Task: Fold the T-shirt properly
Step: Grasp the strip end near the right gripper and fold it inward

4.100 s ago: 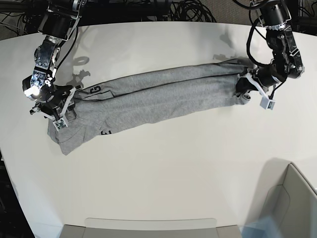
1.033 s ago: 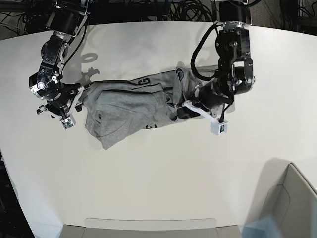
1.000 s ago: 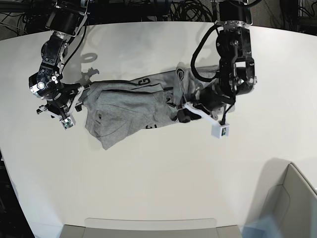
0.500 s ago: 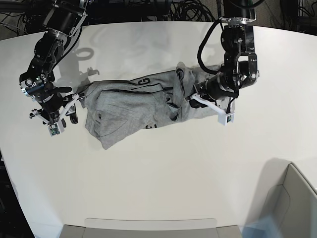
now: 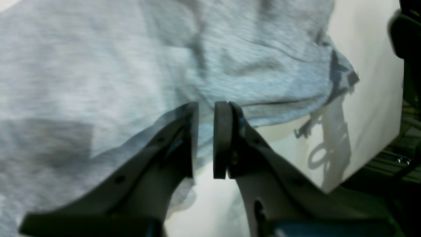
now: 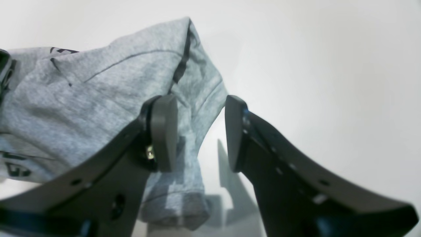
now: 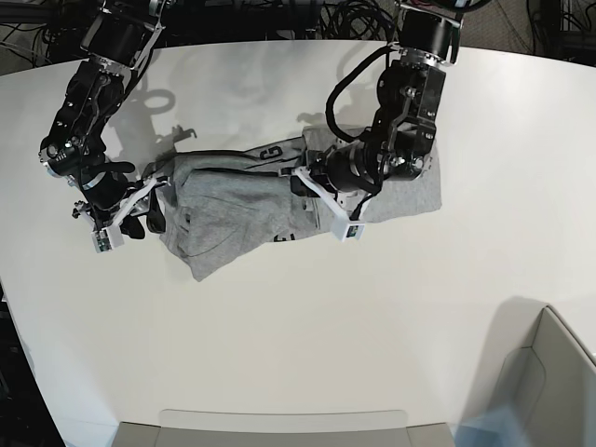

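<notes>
Base view: T-shirt (image 7: 279,200) bunched mid-table, right end now folded back toward 9 o'clock — half-fold begun. Left gripper (image 7: 321,197) nearly closed, empty, above cloth; right gripper (image 7: 140,207) half open, released at 9 o'clock edge.

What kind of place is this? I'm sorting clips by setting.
Most likely a robotics lab or test bench, not a home: two robot arms work a grey T-shirt on a bare white table, and bundles of black cables lie behind its far edge.
</notes>
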Controlling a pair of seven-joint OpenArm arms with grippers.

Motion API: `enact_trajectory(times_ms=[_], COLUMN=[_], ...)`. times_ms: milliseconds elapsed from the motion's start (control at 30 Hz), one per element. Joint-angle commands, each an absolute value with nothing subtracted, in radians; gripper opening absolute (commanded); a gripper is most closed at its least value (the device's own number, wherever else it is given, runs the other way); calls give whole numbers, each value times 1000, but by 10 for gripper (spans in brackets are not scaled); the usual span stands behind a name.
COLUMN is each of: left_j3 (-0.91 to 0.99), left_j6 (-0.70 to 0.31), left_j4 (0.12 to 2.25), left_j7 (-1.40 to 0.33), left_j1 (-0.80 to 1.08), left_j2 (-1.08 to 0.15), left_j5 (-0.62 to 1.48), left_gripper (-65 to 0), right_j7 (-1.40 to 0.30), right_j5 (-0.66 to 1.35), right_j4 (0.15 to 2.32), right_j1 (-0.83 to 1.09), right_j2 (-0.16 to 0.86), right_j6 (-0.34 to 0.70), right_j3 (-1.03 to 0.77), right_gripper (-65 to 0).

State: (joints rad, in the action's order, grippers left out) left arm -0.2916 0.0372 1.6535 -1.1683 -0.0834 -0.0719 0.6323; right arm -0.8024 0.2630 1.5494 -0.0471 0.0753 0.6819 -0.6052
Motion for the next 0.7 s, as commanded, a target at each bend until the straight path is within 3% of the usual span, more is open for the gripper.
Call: enact_trajectory(times_ms=[0,200,367,667], left_j3=[-285,-285,-285,-285], left_j6=[36,36,36,36], left_j4=[1673,1672,1672,1672], left_j7=[-1164,-1164,-1164,-1164], left_j1=[-99,-93,-76,-74], left_j2=[-76,-85,-85,-94], left_j5=[644,641,641,639], left_gripper=[-570,-570,-570,-570], right_j7=[-791,-1081,-1095,-1095], right_j5=[297,432,526,654], right_j4=[1547,1354,1184,1036], right_j1=[-71,-176,-191,-193], right_j2=[91,179,249,240], right_j6=[690,693,693,693], right_j3=[-638,-782,-727,-625], right_gripper=[-404,-324,-326,-326])
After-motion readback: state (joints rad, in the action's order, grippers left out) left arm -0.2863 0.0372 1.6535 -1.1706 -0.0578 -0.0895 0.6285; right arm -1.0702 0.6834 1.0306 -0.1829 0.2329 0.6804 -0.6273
